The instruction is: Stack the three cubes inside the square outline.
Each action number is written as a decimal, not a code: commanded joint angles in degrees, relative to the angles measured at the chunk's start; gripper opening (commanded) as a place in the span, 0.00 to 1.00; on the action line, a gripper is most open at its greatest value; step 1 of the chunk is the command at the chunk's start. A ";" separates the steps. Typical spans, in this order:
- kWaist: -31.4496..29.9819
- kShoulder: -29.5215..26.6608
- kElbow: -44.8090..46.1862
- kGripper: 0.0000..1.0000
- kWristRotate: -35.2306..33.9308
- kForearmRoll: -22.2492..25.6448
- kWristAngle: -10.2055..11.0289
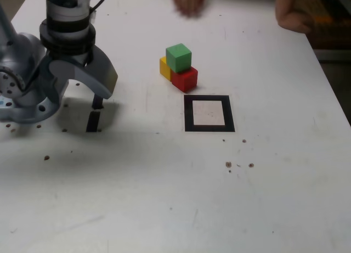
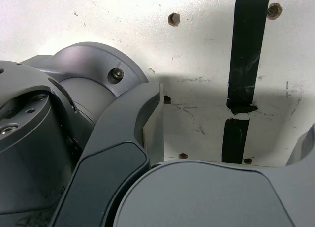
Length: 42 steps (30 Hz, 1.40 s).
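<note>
The green cube (image 1: 179,57) rests on top of the yellow cube (image 1: 164,67) and the red cube (image 1: 185,79), which sit side by side on the white table. This pile stands just beyond the square outline (image 1: 188,113), whose white interior holds nothing. My gripper (image 1: 82,98) hangs far off toward the exterior view's left, pointing down at the table. It is open with nothing between its jaws. None of the cubes show in the wrist view, only my own grey arm parts and bare table.
Two short black tape strips (image 1: 94,114) (image 2: 247,49) lie under the gripper. The arm's grey base (image 1: 22,83) fills the exterior view's left. A person's hands (image 1: 189,1) (image 1: 290,14) rest at the far edge. Small brown holes (image 1: 228,164) dot the table.
</note>
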 commanded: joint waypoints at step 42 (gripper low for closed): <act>14.93 23.81 -49.84 0.96 -15.43 21.06 -2.04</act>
